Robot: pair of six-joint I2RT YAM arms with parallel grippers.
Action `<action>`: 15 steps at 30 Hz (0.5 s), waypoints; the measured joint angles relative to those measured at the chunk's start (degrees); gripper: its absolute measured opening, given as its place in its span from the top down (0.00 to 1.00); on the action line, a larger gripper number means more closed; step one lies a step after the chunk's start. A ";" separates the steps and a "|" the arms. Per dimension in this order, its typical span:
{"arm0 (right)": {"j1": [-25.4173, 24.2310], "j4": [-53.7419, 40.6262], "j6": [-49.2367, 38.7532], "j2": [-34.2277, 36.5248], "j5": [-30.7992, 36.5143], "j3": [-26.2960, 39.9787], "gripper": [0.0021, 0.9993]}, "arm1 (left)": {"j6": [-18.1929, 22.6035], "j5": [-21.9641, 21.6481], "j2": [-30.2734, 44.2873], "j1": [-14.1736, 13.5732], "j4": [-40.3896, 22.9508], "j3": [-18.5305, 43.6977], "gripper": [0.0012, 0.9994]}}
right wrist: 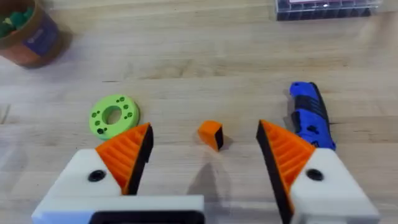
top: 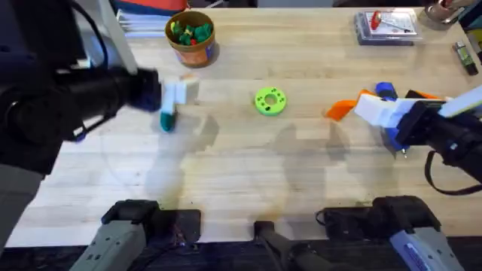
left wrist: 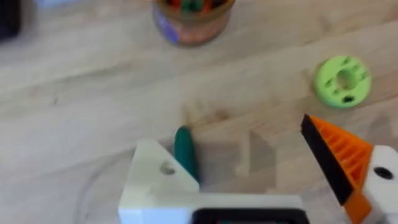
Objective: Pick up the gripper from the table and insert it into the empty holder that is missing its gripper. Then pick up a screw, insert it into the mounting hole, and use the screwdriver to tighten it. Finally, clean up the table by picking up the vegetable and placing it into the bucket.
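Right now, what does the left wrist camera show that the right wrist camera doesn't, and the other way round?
Left wrist, not right: the dark green vegetable lying on the table beside a bare white holder with no orange pad. Right wrist, not left: the blue screwdriver, a small orange piece and a clear case. Both: the bucket, the lime-green disc and the wooden tabletop.

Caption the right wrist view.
Open right claw above small orange block, between lime-green disc and blue screwdriver.
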 joint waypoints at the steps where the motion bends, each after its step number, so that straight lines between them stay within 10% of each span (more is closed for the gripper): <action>1: 0.00 0.00 0.02 0.00 0.00 0.00 0.00 | -0.26 3.13 -0.18 0.00 3.43 0.00 0.01; 6: 0.00 -0.02 0.02 0.00 0.00 0.00 0.01 | -3.08 16.44 -0.26 -0.04 21.39 0.07 0.01; 15: 0.00 -0.02 0.02 0.00 0.00 0.00 0.01 | -4.83 22.49 -0.70 -0.04 14.83 0.55 0.01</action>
